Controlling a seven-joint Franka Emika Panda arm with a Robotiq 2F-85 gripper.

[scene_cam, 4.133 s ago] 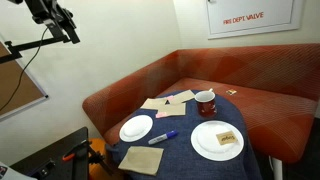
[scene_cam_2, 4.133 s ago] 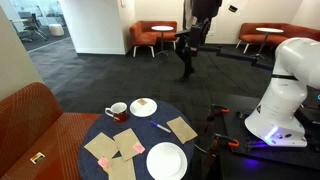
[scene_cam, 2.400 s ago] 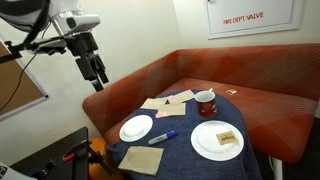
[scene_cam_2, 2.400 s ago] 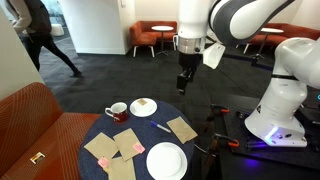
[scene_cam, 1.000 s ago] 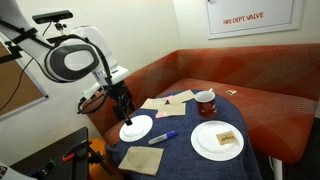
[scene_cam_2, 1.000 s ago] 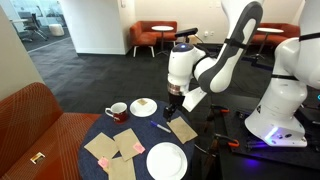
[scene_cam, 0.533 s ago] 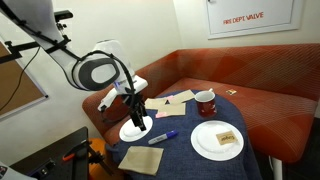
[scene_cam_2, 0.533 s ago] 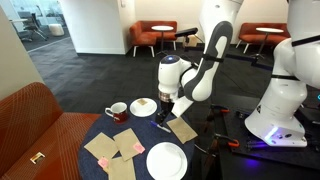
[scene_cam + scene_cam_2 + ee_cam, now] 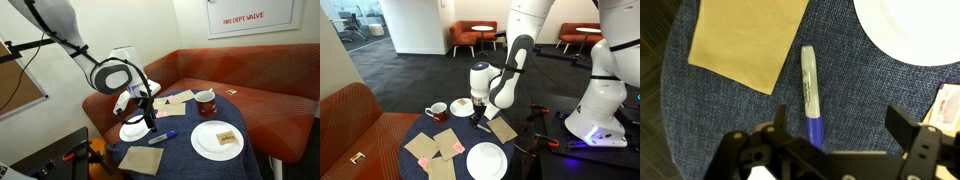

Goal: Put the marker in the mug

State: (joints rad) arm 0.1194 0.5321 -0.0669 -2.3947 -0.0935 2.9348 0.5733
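The arm (image 9: 480, 78) bends steeply down, hand (image 9: 840, 122) (fingers spread wide) over the marker (image 9: 811, 90).

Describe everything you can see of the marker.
The marker is a slim pen shape, pale grey with dark print at one end and blue at the other. It lies flat on the blue cloth, close beside a tan napkin, with its blue end under the open gripper, not gripped.

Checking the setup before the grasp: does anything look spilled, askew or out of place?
Nothing looks spilled or damaged. Only the marker lies loose on the cloth, beside a napkin; the mug stands upright.
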